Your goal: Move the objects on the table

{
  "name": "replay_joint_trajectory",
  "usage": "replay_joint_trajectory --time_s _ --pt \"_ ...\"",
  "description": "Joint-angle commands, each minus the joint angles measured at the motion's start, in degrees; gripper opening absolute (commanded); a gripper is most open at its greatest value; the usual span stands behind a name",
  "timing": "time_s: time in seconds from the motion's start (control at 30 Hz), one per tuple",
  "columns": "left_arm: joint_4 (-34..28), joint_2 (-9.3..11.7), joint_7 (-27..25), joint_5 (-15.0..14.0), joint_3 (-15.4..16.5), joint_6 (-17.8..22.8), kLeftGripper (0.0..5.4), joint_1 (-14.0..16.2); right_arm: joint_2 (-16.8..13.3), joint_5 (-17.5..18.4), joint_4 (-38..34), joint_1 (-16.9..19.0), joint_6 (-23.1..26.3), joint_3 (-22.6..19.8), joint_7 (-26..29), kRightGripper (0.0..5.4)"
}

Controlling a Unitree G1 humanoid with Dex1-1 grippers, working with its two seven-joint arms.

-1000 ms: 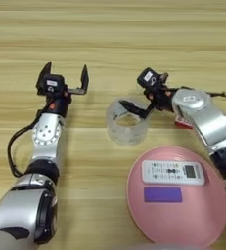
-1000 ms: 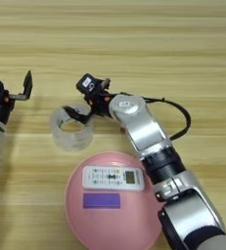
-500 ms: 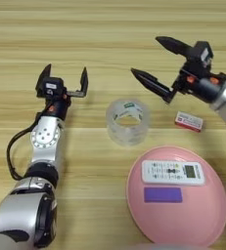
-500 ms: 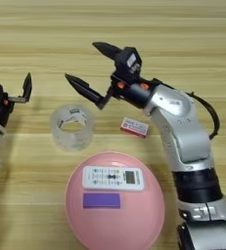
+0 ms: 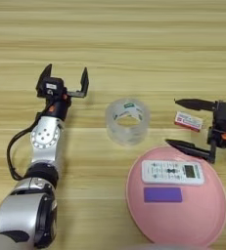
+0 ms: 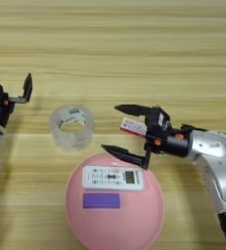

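A: R gripper?
B: Fingers wide apart by the white-and-red box, over pink plate rim.
A: Rest?
B: Tape roll mid tabletop; remote, purple card on plate. L gripper fingers apart, empty.

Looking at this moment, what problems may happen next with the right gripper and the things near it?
1. The right gripper is wide open beside the small white-and-red box; its upper finger may push the box away instead of pinching it.
2. Its lower finger hangs at the rim of the pink plate, so closing or dropping may nudge the plate, shifting the white remote and purple card.
3. The tape roll stands close and could get bumped.
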Motion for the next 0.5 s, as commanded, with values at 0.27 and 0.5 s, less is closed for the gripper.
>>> replay_joint_trajectory --time_s 0.27,0.5 --pt "2.56 0.15 -0.58 -0.54 0.19 0.18 5.40 -1.51 0.31 -10.35 11.05 -2.77 -8.33 2.36 -7.11 5.34" --pt "2.64 0.13 -0.95 -0.41 0.25 0.19 5.40 -1.35 0.25 -17.23 7.79 -3.29 -1.86 7.06 -12.91 5.34"
